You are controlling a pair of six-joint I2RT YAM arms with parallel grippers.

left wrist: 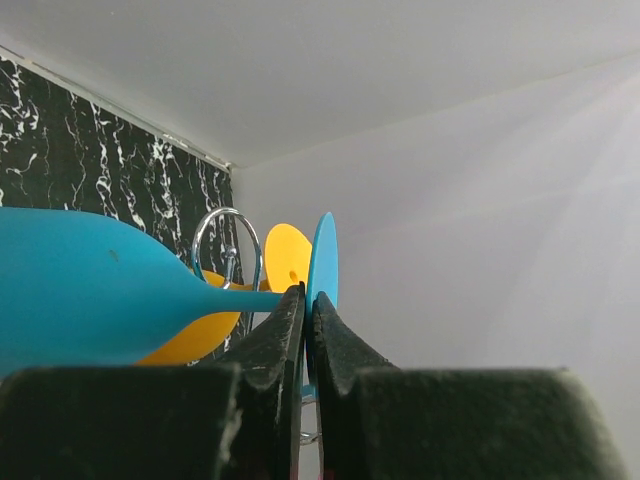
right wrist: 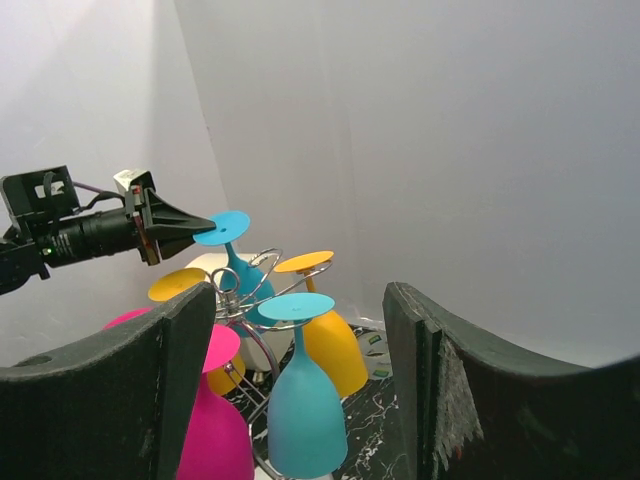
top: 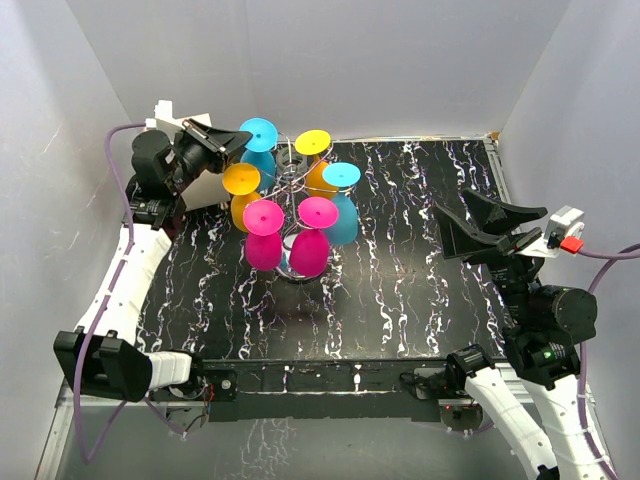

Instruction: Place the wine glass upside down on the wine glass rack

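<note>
From above, my left gripper (top: 242, 140) is clamped on the foot's edge of the blue glass (top: 263, 167), which stands foot-up at the rack's (top: 291, 160) back left, while my right gripper (top: 455, 205) hangs wide open and empty, well off to the right. My left wrist view shows my closed fingers pinching that foot edge-on, the bowl cut off at the left. In my right wrist view one of my own fingers hides parts of the pink and orange glasses (top: 317, 250) at the left, and I cannot tell whether the blue one sits on a wire arm.
</note>
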